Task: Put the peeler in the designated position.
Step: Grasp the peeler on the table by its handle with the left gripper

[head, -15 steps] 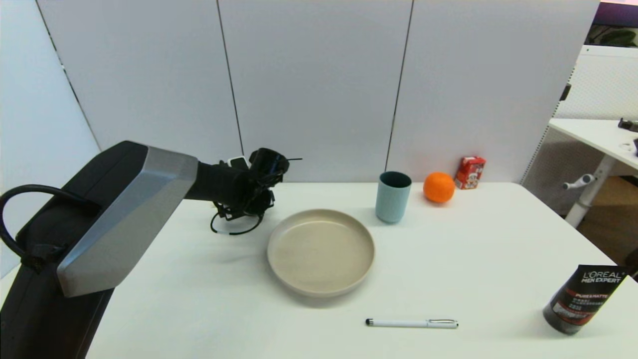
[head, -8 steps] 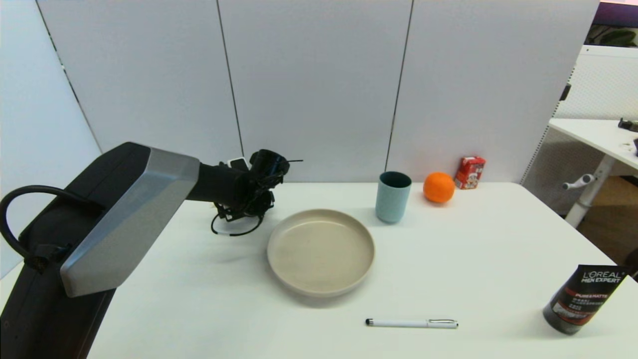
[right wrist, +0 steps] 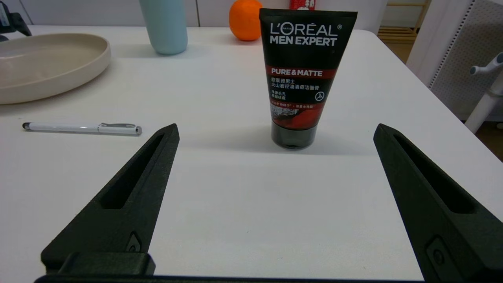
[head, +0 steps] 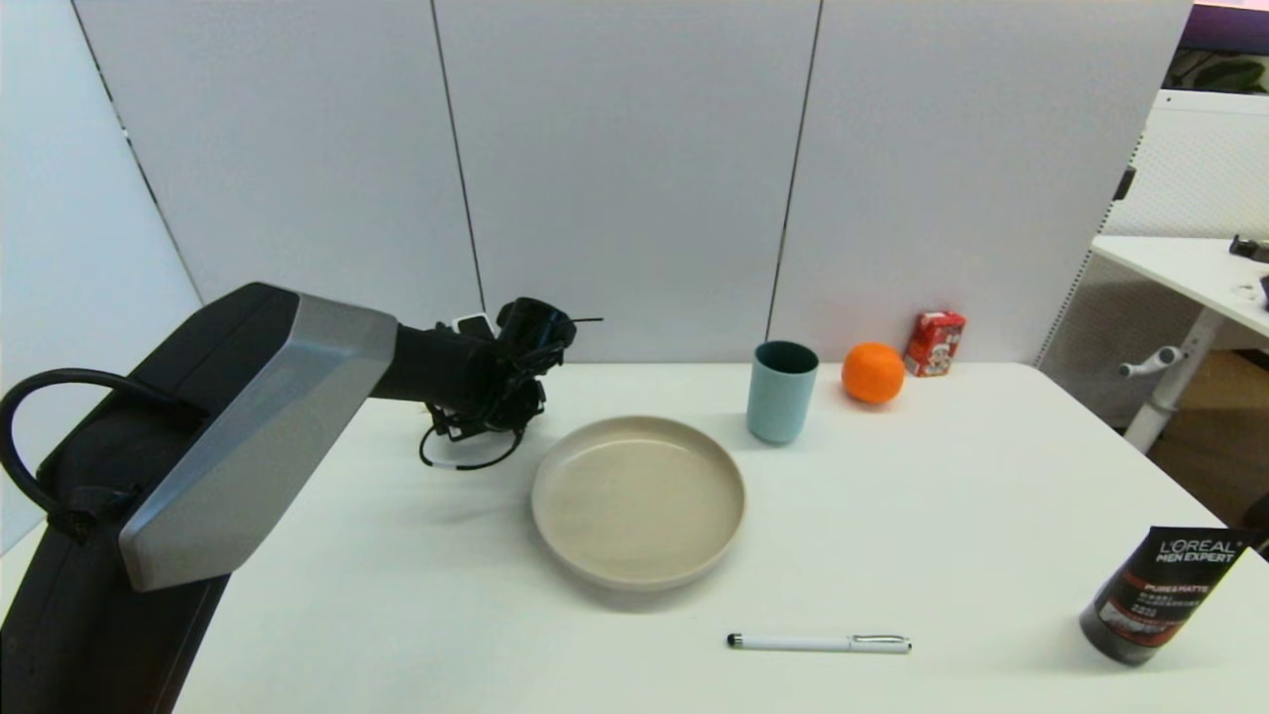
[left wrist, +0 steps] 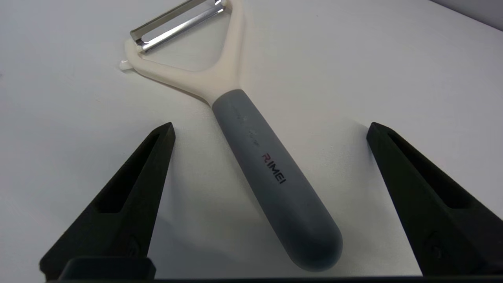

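Nearest the robot lie a white pen (head: pixel 819 644) and, toward the right edge, a black face-wash tube (head: pixel 1160 593); the right gripper (right wrist: pixel 275 131) is parked low before that tube, fingers spread and holding nothing. At mid-table sits the beige plate (head: pixel 637 501). Beyond it, on the left, the left gripper (left wrist: pixel 270 129) is lowered over the white table (head: pixel 942 476), its fingers wide apart on either side of the peeler (left wrist: pixel 251 145), touching neither. The peeler lies flat on the tabletop, its grey handle running between the two tips and its cream fork and blade pointing away from the wrist; in the head view it is hidden behind the arm. Judged step: grasping. A sound grip would close across the handle's middle, clear of the blade. Farthest back stand a blue cup (head: pixel 782 391), an orange (head: pixel 872 372) and a red carton (head: pixel 935 343).
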You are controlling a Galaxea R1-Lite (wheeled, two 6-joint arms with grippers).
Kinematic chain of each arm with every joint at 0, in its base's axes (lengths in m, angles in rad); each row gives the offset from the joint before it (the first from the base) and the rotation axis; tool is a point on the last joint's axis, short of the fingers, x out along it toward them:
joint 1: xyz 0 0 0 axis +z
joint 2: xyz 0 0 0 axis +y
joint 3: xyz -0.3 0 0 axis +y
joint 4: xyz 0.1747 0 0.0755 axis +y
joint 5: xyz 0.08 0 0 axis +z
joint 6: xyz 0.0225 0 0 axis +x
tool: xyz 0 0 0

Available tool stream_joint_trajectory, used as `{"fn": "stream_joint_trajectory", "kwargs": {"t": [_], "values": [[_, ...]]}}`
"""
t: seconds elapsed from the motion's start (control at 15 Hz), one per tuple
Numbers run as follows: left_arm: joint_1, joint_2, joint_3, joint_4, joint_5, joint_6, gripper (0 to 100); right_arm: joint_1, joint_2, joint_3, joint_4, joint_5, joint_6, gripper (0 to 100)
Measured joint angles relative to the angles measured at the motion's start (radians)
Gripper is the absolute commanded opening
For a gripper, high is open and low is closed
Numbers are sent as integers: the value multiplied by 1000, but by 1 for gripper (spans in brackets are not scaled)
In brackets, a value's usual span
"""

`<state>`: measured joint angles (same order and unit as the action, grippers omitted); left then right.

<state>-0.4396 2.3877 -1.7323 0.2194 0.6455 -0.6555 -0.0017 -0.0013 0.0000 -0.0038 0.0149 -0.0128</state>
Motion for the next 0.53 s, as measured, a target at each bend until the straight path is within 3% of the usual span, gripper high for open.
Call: {"fn": "stream_joint_trajectory", "kwargs": {"t": [0.2,0.27,0.53], "values": [[-2,-1,0,0,-1,-9,100,0,0,0,0,0,0,100],[-2,-1,0,0,-1,-10,0,0,0,0,0,0,0,100],[-4,-1,0,0,-3,-14,0,0,0,0,0,0,1,100]]}}
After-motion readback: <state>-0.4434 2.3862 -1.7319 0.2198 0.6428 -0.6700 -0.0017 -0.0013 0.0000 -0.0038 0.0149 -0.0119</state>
